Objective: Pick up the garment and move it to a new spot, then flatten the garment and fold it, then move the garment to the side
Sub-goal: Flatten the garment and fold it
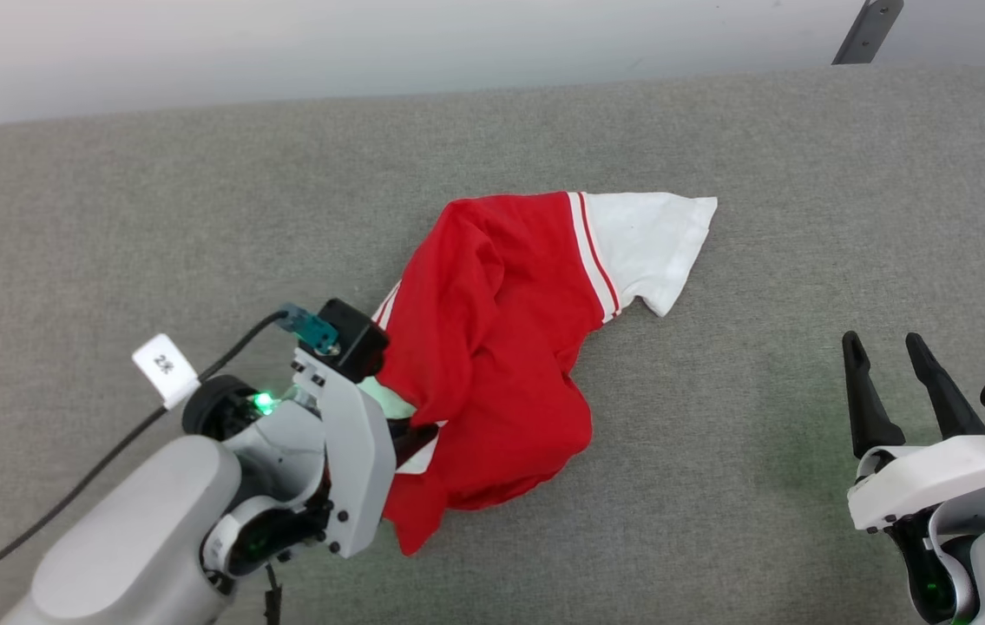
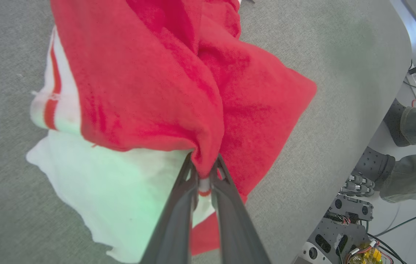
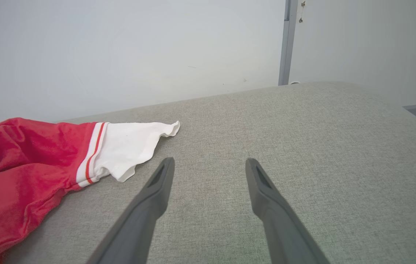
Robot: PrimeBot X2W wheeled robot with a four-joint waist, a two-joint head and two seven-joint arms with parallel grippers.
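Observation:
The garment (image 1: 492, 347), a bright red T-shirt with white sleeves, lies crumpled in the middle of the grey padded surface (image 1: 110, 217). One white sleeve (image 1: 648, 243) spreads out at its far right. My left gripper (image 2: 204, 172) is shut on a bunched fold of the red fabric (image 2: 178, 95), with the other white sleeve (image 2: 120, 194) draped under the fingers. In the head view the left wrist (image 1: 344, 408) sits against the garment's left side. My right gripper (image 1: 891, 356) stands open over bare surface to the right, well apart from the garment (image 3: 17, 176).
The padded surface's rounded edge (image 2: 339, 165) runs close to the left gripper, with robot base parts and cables (image 2: 343, 220) and a person's legs (image 2: 409, 146) beyond it. A pale wall (image 3: 120, 55) stands behind the surface. A black cable (image 1: 67, 503) trails from the left arm.

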